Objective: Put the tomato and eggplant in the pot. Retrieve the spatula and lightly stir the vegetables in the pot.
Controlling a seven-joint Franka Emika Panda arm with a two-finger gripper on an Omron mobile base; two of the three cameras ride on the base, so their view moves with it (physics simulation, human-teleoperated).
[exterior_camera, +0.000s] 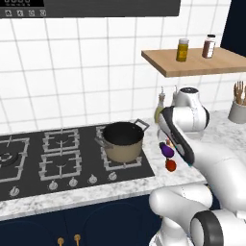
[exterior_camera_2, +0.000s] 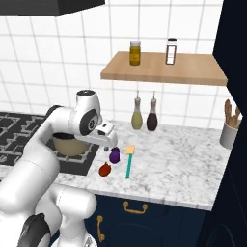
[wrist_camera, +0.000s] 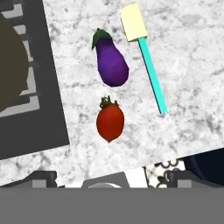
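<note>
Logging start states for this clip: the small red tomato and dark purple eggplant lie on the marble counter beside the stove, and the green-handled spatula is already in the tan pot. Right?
Not quite. The green-handled spatula lies on the marble counter beside the dark purple eggplant and small red tomato, not in the tan pot; the hand view shows it.

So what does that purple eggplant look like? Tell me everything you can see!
The eggplant is small, smooth and shiny dark purple, plump at one end and narrowing to a green leafy cap at the other. It lies on its side on the grey-white marbled counter, whole and uncut. The tomato sits close beside its plump end, and the spatula lies alongside, neither touching it. The stove is on its other side. Nothing holds it.
</note>
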